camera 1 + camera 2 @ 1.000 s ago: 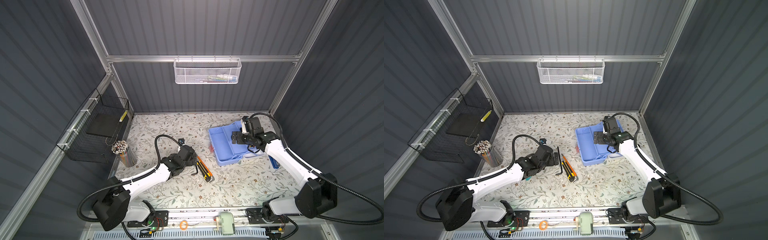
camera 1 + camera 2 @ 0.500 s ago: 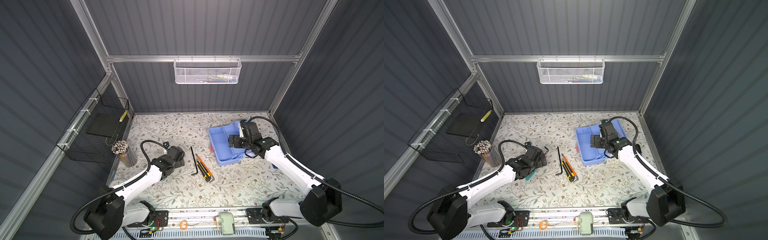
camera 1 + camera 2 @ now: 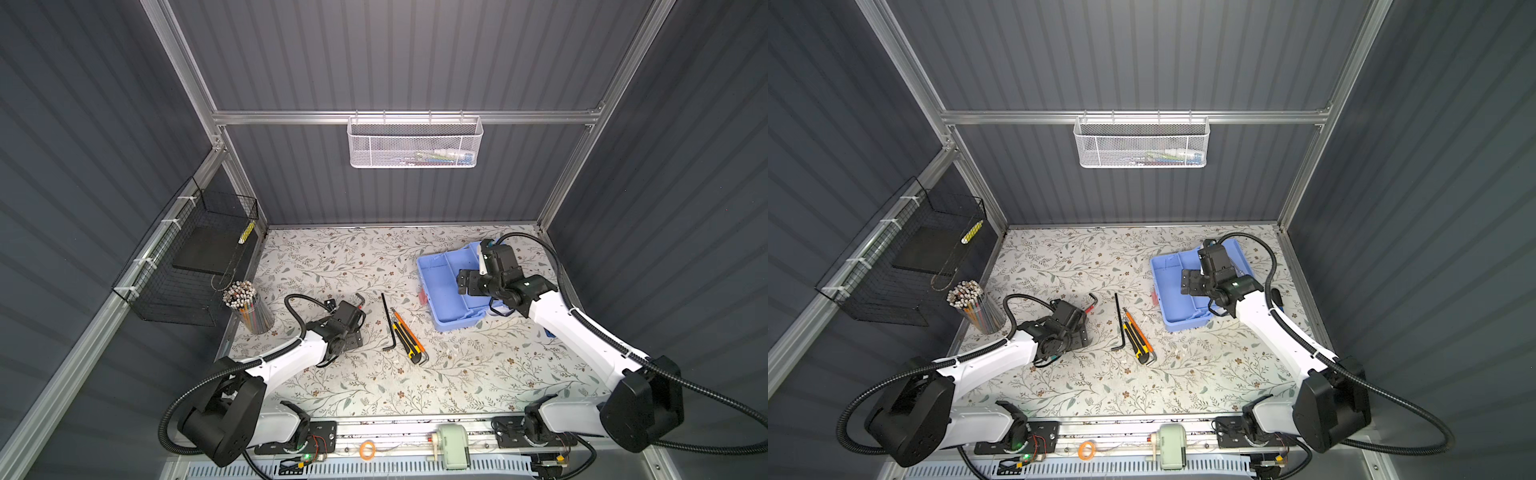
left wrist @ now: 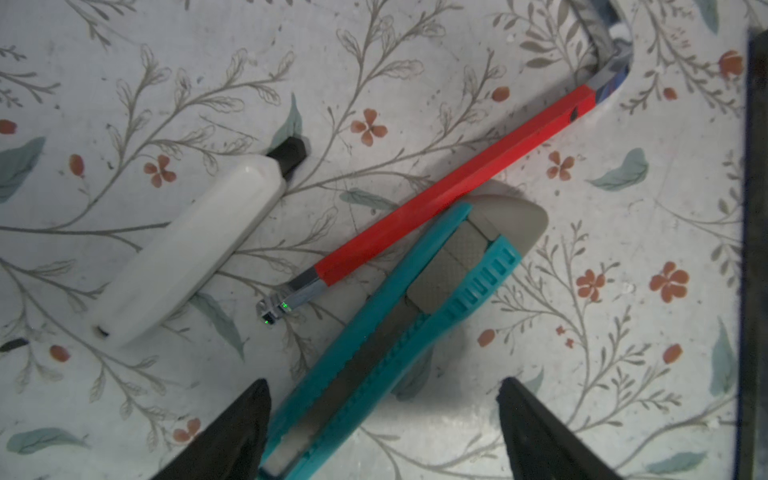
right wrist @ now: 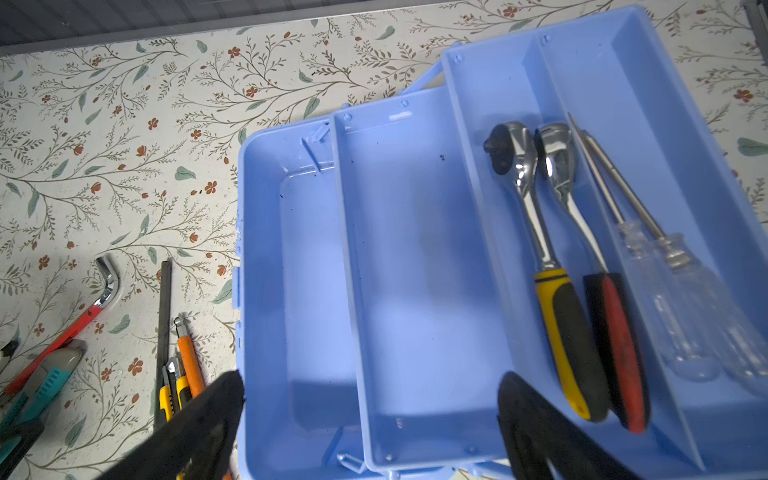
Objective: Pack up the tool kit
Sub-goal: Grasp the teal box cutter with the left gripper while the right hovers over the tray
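Mesh basket [image 3: 386,146], wire basket [image 3: 166,300], pencil cup [image 3: 256,319]

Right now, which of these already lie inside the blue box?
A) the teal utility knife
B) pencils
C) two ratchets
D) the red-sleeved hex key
C: the right wrist view shows the yellow-handled ratchet and the red-handled ratchet side by side in a tray of the blue box; the teal utility knife and red-sleeved hex key lie on the table.

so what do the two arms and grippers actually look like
Left arm and right arm: white link shells, black joints, bulky black shoulder housings, a black corrugated cable looping along each. Left gripper and right gripper are black, with pointed wedge-shaped fingers.
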